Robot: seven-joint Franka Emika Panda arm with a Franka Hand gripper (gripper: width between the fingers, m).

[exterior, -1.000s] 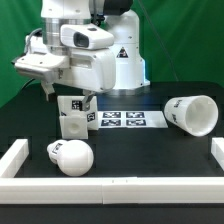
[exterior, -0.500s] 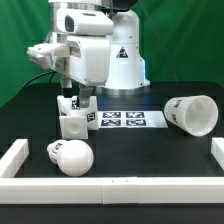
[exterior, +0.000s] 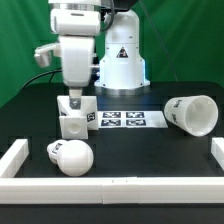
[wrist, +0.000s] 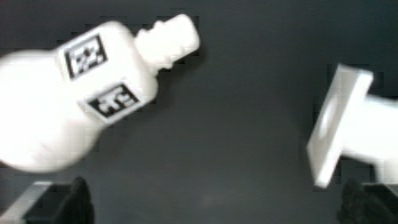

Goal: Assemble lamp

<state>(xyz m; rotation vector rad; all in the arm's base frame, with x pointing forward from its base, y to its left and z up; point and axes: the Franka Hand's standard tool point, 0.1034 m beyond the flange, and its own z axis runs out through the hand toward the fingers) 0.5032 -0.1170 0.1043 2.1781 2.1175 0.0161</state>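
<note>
The blocky white lamp base lies on its side on the black table, at the exterior view's left. My gripper hangs just above its top, open and empty. The round bulb lies on its side in front of the base. The cup-shaped shade lies on its side at the exterior view's right. In the wrist view the bulb shows its two tags and its neck, and a blurred white part, probably the base, is beside it. My gripper has its dark fingertips far apart with nothing between them.
The marker board lies flat between the base and the shade. A low white wall borders the table at the left, front and right. The arm's white pedestal stands behind the marker board.
The wrist has twisted round, still pointing down. The gripper has moved toward the exterior view's right and risen a little over the base. The lamp parts have not moved.
</note>
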